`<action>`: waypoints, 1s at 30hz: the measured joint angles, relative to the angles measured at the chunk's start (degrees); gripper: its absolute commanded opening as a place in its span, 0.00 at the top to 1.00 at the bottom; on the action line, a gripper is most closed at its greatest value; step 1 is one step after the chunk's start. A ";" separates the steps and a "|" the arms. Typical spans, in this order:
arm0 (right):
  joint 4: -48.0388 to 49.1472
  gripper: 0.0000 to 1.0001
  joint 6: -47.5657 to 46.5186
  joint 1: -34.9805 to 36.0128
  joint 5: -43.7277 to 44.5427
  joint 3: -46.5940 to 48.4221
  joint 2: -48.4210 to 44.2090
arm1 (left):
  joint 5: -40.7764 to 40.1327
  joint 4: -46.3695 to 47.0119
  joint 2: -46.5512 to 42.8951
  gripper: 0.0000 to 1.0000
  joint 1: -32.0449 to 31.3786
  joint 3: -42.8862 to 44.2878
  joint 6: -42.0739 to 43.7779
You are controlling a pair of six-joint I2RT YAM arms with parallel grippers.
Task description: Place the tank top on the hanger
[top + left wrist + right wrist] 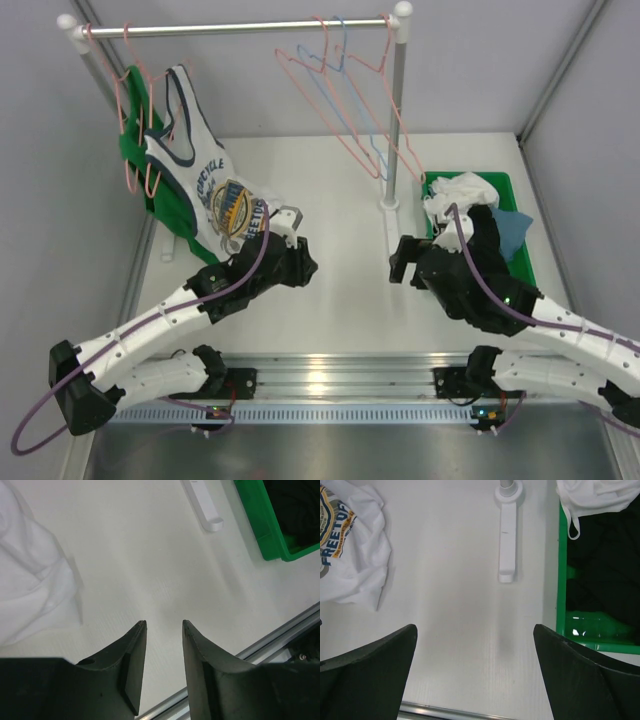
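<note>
At ten o'clock of the overhead view, a green garment (135, 150) and a printed top (205, 170) hang from the rail (230, 28); neither is wanted. Toward centre, the left gripper (288, 225) hovers over the table (340, 200), its fingers (131, 665) narrowly parted and grasping nothing. At one o'clock the hanger (340, 100) dangles from the rail among other wires. The right gripper (398, 265) is splayed wide, also empty. At three o'clock the tank top (455, 192) lies bunched in the green bin (505, 182), over darker cloth. By my reading the fetching step has not begun. Next, the right arm must swing toward the bin and pinch only the white fabric, perhaps at the strap (575, 525) drooping by the bin wall.
</note>
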 measured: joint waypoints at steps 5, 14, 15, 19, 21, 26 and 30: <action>1.64 0.00 -2.05 -1.18 -3.23 0.00 1.60 | 0.17 -0.33 0.00 0.60 0.00 0.00 0.04; 2.10 0.00 -6.84 -21.64 -15.45 0.92 6.73 | 0.96 -0.70 0.00 0.60 0.00 0.02 0.72; 2.10 0.00 -7.32 -24.33 -16.90 1.29 7.28 | 1.11 -0.74 0.00 0.60 0.00 0.02 0.85; 2.49 0.00 -9.29 -37.88 -23.71 2.93 10.54 | 1.55 -0.81 0.00 0.60 0.00 0.04 1.27; 2.73 0.00 -9.88 -43.36 -25.73 3.21 12.39 | 1.99 -0.81 0.00 0.60 0.00 0.04 1.64; 4.46 0.01 -10.45 -51.91 -29.59 3.21 17.00 | 3.43 -1.01 0.94 0.60 0.00 1.03 2.64; 6.56 0.03 -10.40 -55.98 -31.45 6.80 24.98 | 4.42 -1.05 1.22 0.60 0.00 1.20 3.06</action>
